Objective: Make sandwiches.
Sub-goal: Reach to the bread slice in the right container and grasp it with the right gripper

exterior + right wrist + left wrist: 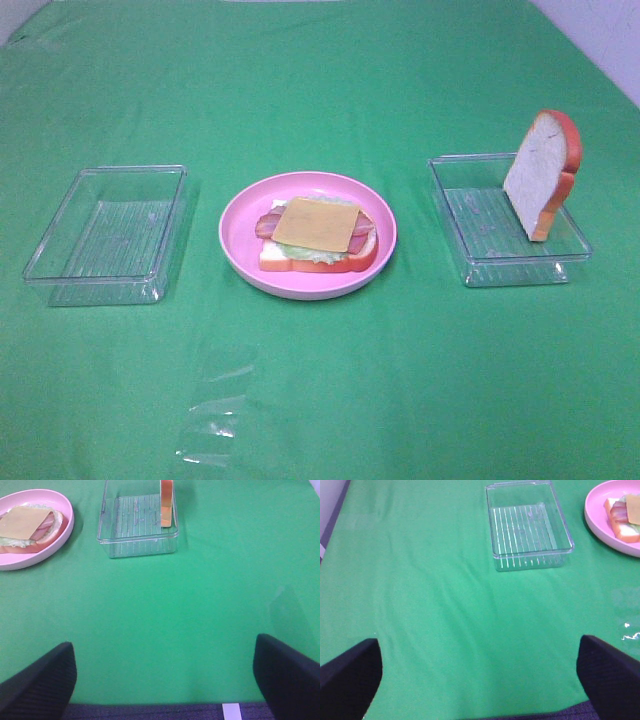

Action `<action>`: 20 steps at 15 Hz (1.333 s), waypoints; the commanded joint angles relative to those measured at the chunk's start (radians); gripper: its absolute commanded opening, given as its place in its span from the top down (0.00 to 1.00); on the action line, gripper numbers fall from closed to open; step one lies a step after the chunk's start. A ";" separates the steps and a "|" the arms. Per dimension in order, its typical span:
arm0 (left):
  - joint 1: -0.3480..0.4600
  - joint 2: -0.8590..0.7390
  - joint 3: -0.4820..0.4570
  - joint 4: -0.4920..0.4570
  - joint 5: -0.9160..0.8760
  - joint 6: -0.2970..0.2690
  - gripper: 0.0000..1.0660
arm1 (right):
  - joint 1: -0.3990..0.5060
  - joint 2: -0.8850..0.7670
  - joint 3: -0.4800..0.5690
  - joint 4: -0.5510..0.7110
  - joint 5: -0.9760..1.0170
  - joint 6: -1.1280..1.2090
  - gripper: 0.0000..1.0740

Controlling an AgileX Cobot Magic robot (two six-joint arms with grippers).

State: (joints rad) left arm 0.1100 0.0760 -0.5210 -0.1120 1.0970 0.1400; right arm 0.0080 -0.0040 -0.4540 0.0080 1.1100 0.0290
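On the pink plate (240, 215) in the middle lies a partly stacked sandwich (316, 234): a bread slice with lettuce, bacon strips and a yellow cheese square on top. It also shows in the right wrist view as the sandwich (27, 527) on the plate (67, 527). A second bread slice (541, 172) stands on edge, leaning in the right clear tray (480, 262). My left gripper (480, 672) is open over bare cloth, well short of the left tray (528, 525). My right gripper (165, 672) is open too, holding nothing, apart from the right tray (137, 542).
An empty clear tray (45, 265) sits left of the plate. A crumpled clear film (215, 410) lies on the green cloth near the front. The grey wall edges show at the far corners.
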 commanded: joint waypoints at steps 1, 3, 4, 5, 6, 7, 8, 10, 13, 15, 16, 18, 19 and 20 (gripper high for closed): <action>0.000 -0.087 0.004 0.017 -0.014 -0.034 0.08 | -0.002 -0.027 0.002 0.000 -0.011 -0.011 0.14; 0.000 -0.102 0.004 0.050 -0.017 -0.094 0.08 | -0.002 -0.027 0.002 0.000 -0.011 -0.011 0.14; -0.006 -0.102 0.004 0.059 -0.017 -0.105 0.08 | -0.002 -0.026 0.002 0.000 -0.011 -0.011 0.14; -0.018 -0.102 0.004 0.062 -0.017 -0.111 0.08 | -0.002 -0.026 0.002 0.000 -0.011 -0.011 0.14; -0.031 -0.102 0.004 0.062 -0.017 -0.111 0.08 | -0.002 -0.024 0.002 0.000 -0.011 -0.011 0.14; -0.041 -0.102 0.004 0.062 -0.017 -0.111 0.08 | -0.002 -0.024 0.002 0.000 -0.011 -0.011 0.14; -0.042 -0.102 0.004 0.062 -0.017 -0.112 0.08 | -0.002 -0.024 0.002 0.000 -0.011 -0.011 0.14; -0.042 -0.102 0.004 0.062 -0.019 -0.112 0.08 | -0.002 -0.024 0.002 -0.002 -0.011 -0.011 0.14; -0.042 -0.102 0.004 0.062 -0.019 -0.113 0.08 | -0.002 0.030 -0.002 -0.008 -0.015 -0.029 0.14; -0.042 -0.102 0.004 0.062 -0.019 -0.113 0.08 | -0.002 0.140 -0.023 -0.008 -0.016 -0.029 0.15; -0.042 -0.099 0.004 0.062 -0.020 -0.113 0.08 | -0.002 0.240 -0.052 -0.008 -0.016 -0.029 0.15; -0.042 -0.099 0.004 0.062 -0.020 -0.113 0.08 | -0.002 0.598 -0.218 0.012 -0.012 -0.013 0.15; -0.042 -0.099 0.004 0.062 -0.020 -0.113 0.08 | -0.002 0.672 -0.253 0.015 -0.012 -0.013 0.15; -0.042 -0.099 0.004 0.062 -0.020 -0.113 0.08 | -0.002 0.780 -0.319 0.016 -0.013 -0.013 0.15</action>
State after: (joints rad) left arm 0.0720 -0.0060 -0.5210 -0.0530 1.0840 0.0360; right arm 0.0080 0.7610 -0.7660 0.0170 1.1060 0.0140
